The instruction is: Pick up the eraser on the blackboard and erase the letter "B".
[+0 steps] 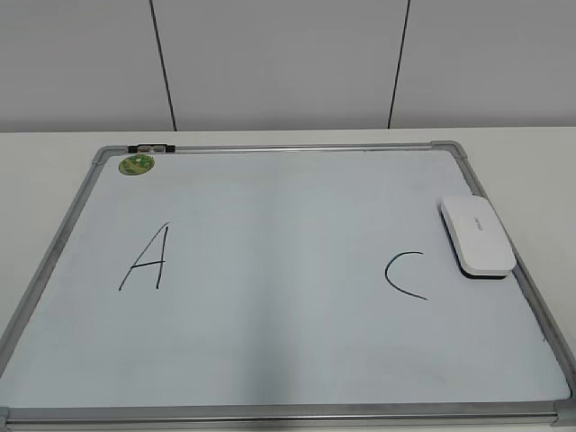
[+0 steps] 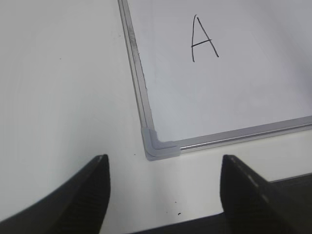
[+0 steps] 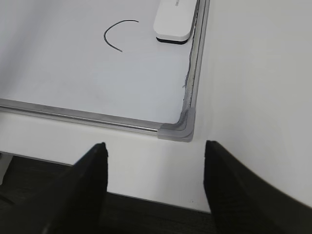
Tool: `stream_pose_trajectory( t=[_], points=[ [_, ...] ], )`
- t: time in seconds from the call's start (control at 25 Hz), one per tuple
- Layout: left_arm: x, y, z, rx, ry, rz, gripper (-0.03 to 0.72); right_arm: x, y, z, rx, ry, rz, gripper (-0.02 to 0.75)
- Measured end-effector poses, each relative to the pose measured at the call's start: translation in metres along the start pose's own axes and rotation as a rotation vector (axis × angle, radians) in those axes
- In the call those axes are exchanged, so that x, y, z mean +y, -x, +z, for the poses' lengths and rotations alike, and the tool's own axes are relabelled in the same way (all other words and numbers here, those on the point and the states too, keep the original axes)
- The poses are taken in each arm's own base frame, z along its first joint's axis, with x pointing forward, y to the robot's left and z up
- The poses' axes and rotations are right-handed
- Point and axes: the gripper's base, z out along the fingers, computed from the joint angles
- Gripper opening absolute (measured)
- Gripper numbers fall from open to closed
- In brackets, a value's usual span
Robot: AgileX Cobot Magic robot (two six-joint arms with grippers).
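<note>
The blackboard (image 1: 270,360) is a white board with a silver frame, lying flat on the table. The white eraser (image 1: 477,235) lies on its right edge, and also shows at the top of the right wrist view (image 3: 175,19). A black "A" (image 1: 147,258) and a black "C" (image 1: 405,274) are on the board. No letter "B" shows between them. My left gripper (image 2: 163,168) is open and empty over the table by the board's near left corner. My right gripper (image 3: 155,156) is open and empty by the near right corner. Neither gripper shows in the exterior view.
A green round magnet (image 1: 137,164) sits at the board's far left corner, beside a small black clip (image 1: 150,147) on the frame. The white table (image 1: 531,153) surrounds the board. A grey panelled wall stands behind.
</note>
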Motion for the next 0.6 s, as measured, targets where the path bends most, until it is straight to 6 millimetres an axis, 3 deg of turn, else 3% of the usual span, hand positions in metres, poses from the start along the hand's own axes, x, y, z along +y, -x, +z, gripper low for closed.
stream_pose_trajectory(
  t=[0.6],
  points=[
    [0.0, 0.0002, 0.0, -0.002, 0.0, 0.0, 0.504, 0.0003, 0.0001, 0.0, -0.001, 0.004, 0.0, 0.461]
  ],
)
